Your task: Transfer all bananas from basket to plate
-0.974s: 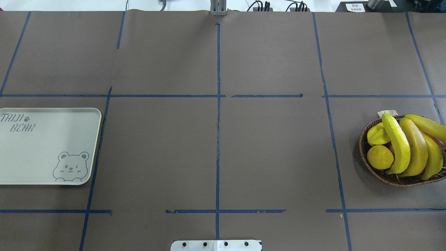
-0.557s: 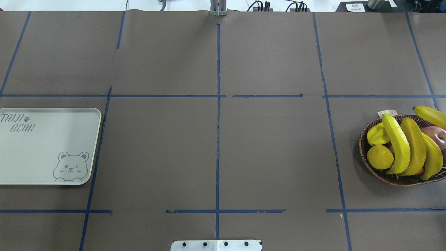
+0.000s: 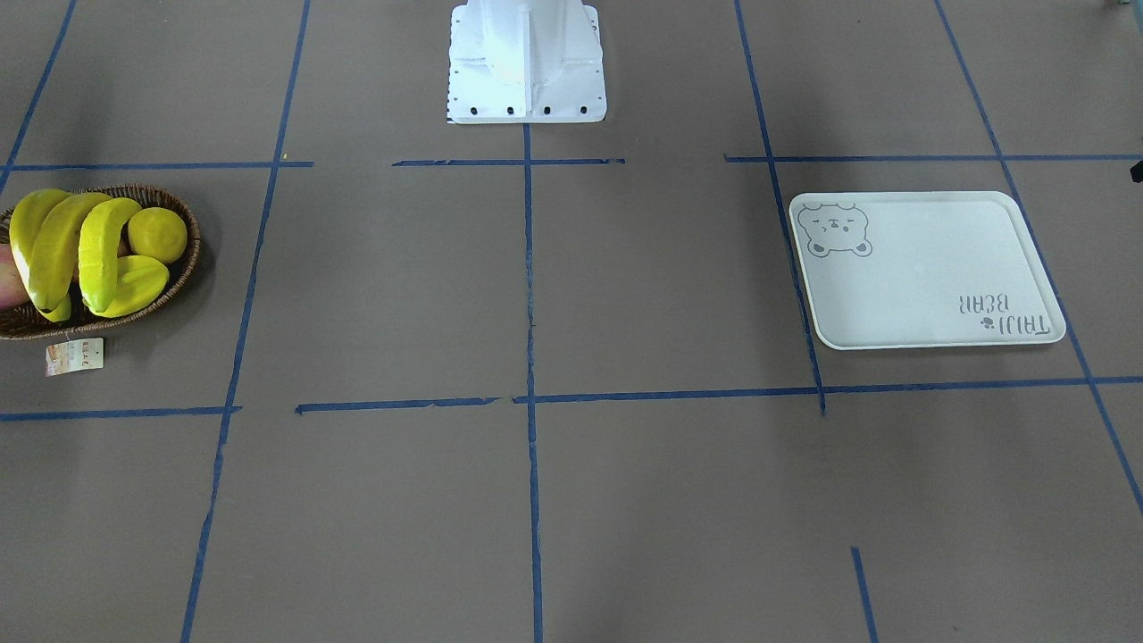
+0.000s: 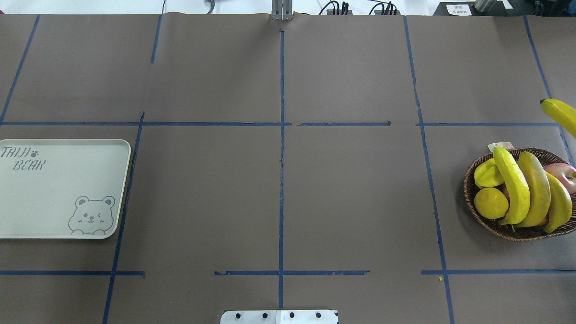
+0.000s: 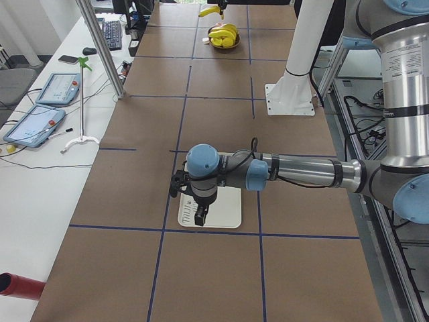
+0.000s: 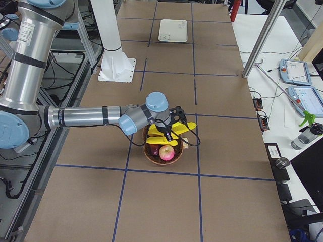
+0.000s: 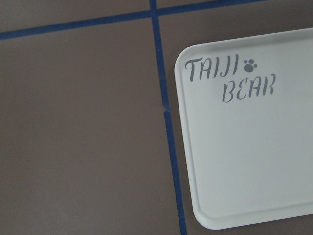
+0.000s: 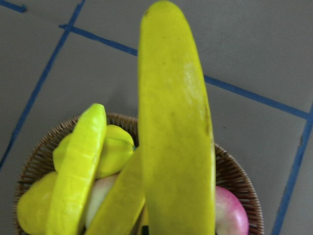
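The wicker basket (image 4: pixel 470 180) stands at the table's right and holds three bananas (image 4: pixel 513 184). A fourth banana (image 4: pixel 560 114) hangs in the air beyond the basket's far side, at the overhead view's right edge. It fills the right wrist view (image 8: pixel 176 137), above the basket (image 8: pixel 234 171). My right gripper (image 6: pixel 168 135) holds it over the basket; the fingers are hidden. The plate (image 4: pixel 54 189) lies at the left with nothing on it. My left gripper (image 5: pixel 199 215) hovers over the plate (image 5: pixel 224 211); I cannot tell whether it is open.
The basket also holds a starfruit (image 4: pixel 487 174), a lemon (image 4: pixel 490 202) and a red apple (image 4: pixel 562 173). A paper tag (image 3: pixel 75 355) lies beside the basket. The robot base (image 3: pixel 527 62) stands at the table's near-middle edge.
One banana has risen out of the basket and moved toward the far side, uncovering the apple. The other fruit and the plate have not moved.
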### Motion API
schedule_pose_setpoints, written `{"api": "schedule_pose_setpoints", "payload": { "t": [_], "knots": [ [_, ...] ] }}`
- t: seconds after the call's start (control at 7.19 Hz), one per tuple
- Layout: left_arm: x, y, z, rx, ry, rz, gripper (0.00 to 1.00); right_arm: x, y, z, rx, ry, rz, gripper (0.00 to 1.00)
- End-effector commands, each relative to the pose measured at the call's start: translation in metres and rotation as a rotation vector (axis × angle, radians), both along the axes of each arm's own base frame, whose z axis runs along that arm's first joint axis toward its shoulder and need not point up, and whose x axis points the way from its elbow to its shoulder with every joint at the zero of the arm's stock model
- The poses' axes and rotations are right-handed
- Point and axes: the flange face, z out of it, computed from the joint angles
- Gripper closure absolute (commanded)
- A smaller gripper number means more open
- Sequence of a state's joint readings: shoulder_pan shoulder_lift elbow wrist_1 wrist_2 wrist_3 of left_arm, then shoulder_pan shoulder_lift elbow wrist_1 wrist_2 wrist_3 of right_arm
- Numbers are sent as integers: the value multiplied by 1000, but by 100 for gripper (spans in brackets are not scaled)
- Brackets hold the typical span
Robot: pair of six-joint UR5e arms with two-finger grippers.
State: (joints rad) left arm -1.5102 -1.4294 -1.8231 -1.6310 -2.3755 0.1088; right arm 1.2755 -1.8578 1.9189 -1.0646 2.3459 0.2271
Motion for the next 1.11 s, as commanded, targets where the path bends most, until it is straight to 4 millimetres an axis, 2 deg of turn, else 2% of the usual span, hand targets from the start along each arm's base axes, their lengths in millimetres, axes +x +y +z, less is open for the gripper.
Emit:
{"api": "schedule_pose_setpoints", "payload": {
  "t": [0.0,0.14,0.28,0.42,0.56,0.7,0.97],
  "knots": [
    [8,-20,-26,67,83,25,0,-49,-19,-44,-60,-103,6,97],
    [12,-21,-11,33,135,36,0,-90,-27,-76,-93,-166,13,97],
    [24,-23,-28,110,178,70,0,-130,-30,-108,-127,-229,40,96],
    [44,-24,-31,146,208,98,0,-172,-25,-129,-148,-257,73,96],
    [85,-21,-51,80,276,134,0,-217,-20,-156,-160,-297,120,96],
    [103,-38,-88,32,327,91,0,-253,-17,-185,-180,-338,151,96],
    [165,-50,-152,-83,424,27,0,-308,0,-227,-199,-402,191,96]
  ]
}}
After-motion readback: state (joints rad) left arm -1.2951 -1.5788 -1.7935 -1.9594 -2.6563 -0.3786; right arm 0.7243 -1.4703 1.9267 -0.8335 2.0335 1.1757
